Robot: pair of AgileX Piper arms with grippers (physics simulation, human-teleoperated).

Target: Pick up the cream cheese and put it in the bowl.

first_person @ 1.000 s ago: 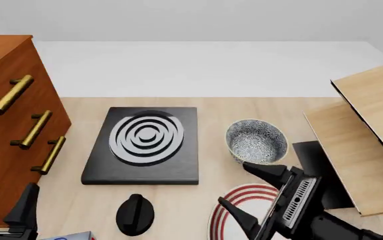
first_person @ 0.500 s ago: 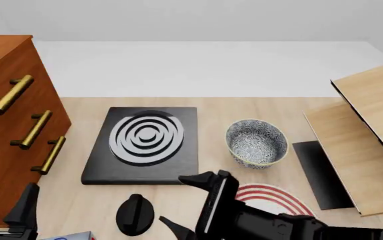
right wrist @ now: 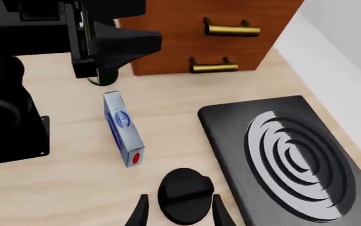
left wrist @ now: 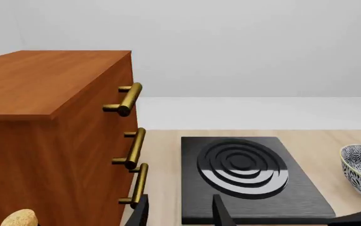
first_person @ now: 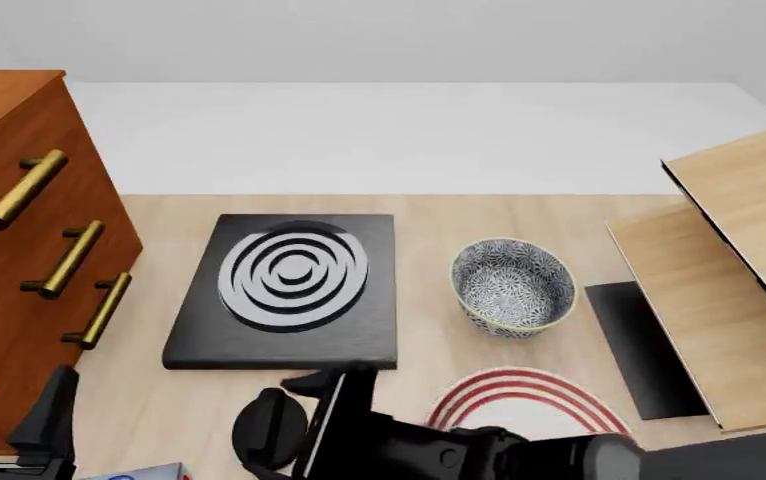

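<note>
The cream cheese (right wrist: pixel 123 128) lies ahead of the open right pincer (right wrist: pixel 177 212).

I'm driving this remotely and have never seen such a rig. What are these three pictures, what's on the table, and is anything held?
Two robot arms with two-fingered grippers work at a table, in a simulator. The front view looks down from above and behind them. Each wrist view comes from a camera just behind that arm's gripper, looking along its fingers.

In the front view the right arm's gripper reaches across to the lower left, over a black knob; the left gripper sits at the lower left corner. Both are open and hold nothing.

On the table: a black hob, the bowl, a red-ringed plate, a wooden cabinet with brass handles, and a wooden structure on the right. The cream cheese shows best in the right wrist view, lying on the table between the knob and the left arm.
</note>
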